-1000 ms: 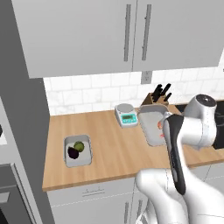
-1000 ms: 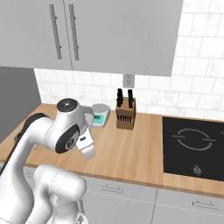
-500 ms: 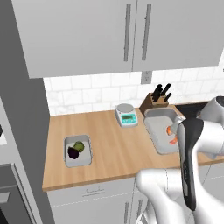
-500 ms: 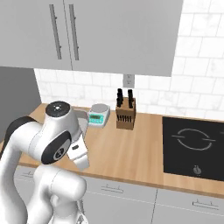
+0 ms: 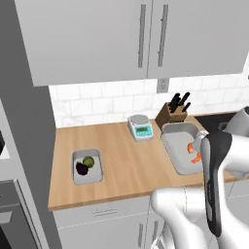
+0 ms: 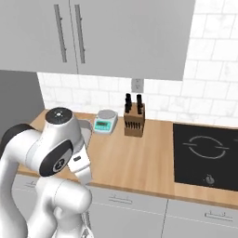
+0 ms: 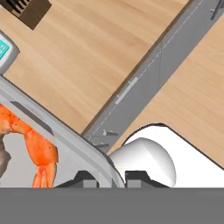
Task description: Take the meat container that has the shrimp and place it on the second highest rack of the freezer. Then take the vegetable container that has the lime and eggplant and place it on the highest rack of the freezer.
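Observation:
The meat container [image 5: 177, 146], a grey tray with an orange shrimp [image 5: 194, 154] in it, is at the right of the wooden counter beside my arm. In the hand view its rim [image 7: 65, 131] runs down between my finger tips, and my gripper [image 7: 110, 177] is shut on it, with the shrimp [image 7: 39, 153] just inside. The vegetable container [image 5: 87, 166] sits at the counter's left with the lime [image 5: 88, 161] and the dark eggplant [image 5: 82, 169] in it. The freezer [image 5: 22, 121] is out of view.
A kitchen scale [image 5: 140, 127] and a knife block [image 5: 174, 109] stand against the tiled wall behind the tray. A black cooktop [image 6: 207, 148] lies to the right. Upper cabinets [image 5: 141, 39] hang over the counter. A black oven [image 5: 9, 214] shows at lower left.
My arm has drawn back toward the base and to the right, still gripping the tray's rim. The tray has shifted a little nearer with it. The vegetable container has not moved.

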